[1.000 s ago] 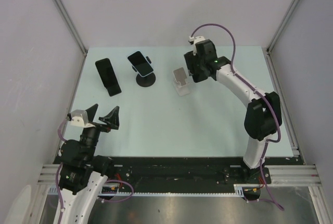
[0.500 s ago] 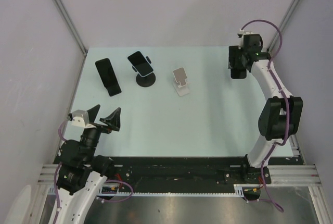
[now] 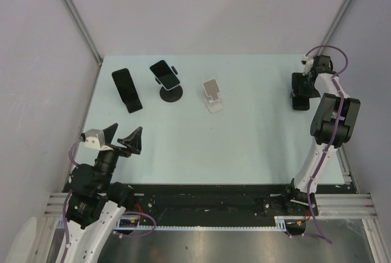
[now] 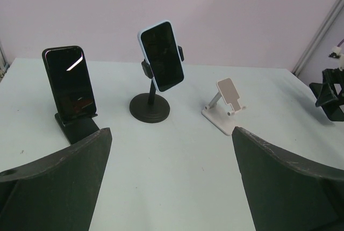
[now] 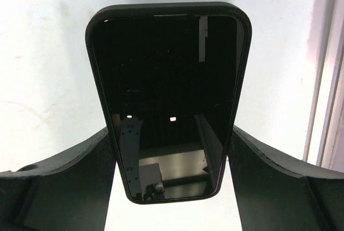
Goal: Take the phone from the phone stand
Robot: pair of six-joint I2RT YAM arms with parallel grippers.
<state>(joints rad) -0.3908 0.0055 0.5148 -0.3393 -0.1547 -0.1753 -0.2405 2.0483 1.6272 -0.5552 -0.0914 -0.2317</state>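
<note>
While the right gripper (image 3: 300, 98) pinches the black phone (image 5: 167, 80) by its long sides, far from the empty white stand (image 3: 212, 96), it should go down slowly and lay the phone flat on the table (image 3: 244, 134) before letting go; the left gripper (image 3: 124, 131) sits spread wide.

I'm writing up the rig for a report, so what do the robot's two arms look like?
The left arm and right arm match: white links, bulky black joints, black wedge-shaped jaws, a purple cable looping alongside, a small white camera housing at the wrist.
</note>
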